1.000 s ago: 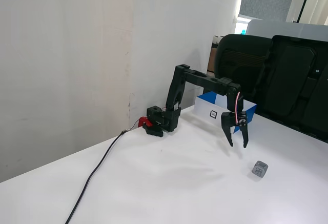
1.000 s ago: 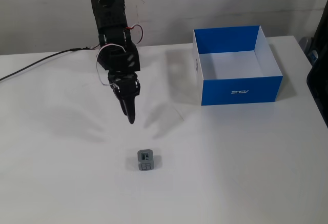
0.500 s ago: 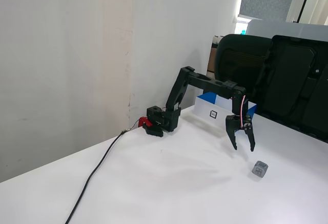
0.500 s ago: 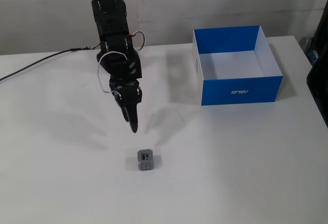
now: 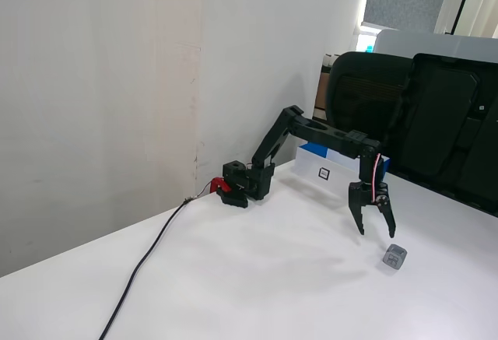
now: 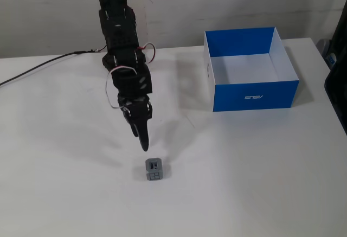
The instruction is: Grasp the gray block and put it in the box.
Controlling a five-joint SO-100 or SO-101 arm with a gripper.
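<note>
Fixed view: gripper (image 5: 377,233) spread above table; gray block (image 5: 395,257) nearby.

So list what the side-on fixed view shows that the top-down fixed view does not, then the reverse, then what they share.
Only the side-on view shows the office chairs, the arm's red-tipped base, and the two fingers spread apart. Only the top-down view shows the box whole, with its empty white inside and a logo on its blue wall. Both show the open gripper near the gray block, not touching it, and the black cable.
</note>
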